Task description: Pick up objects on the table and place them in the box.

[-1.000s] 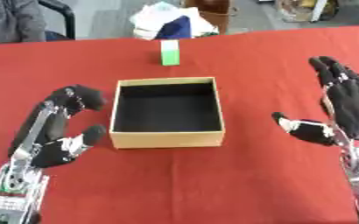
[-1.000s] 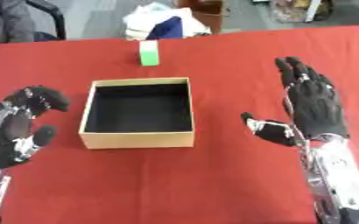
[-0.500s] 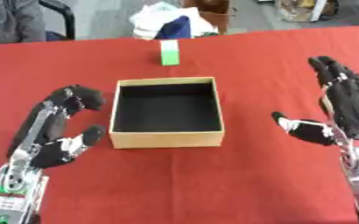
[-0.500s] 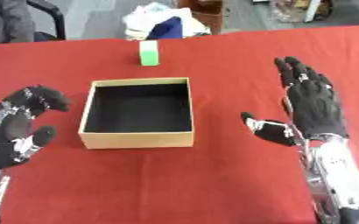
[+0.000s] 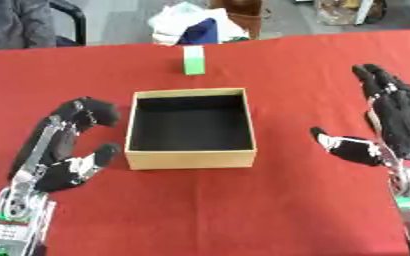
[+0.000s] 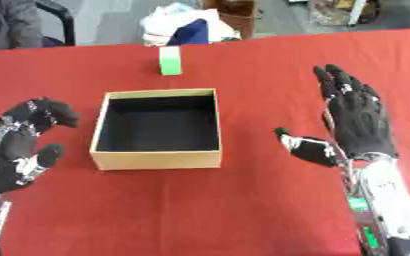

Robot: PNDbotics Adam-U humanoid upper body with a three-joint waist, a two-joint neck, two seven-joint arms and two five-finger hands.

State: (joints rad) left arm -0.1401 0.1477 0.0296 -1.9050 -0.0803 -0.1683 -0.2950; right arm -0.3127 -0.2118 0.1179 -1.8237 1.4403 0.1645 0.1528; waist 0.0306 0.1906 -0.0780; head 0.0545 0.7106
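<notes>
1. Covering pretty much everything in view is a red table (image 5: 243, 210), running up to some chairs and clutter at the far edge.
2. Sitting mid-table is the open tan box (image 5: 191, 157), dark inside, nothing in it.
3. Right hand (image 6: 357, 125) hangs to the box's right, fingers straight, thumb out, holding nothing.
4. Left hand (image 5: 64, 150) is just left of the box, fingers curled over but empty.
5. Small green block (image 5: 194, 60) stands upright beyond the box, near the far edge, well apart from both hands.
</notes>
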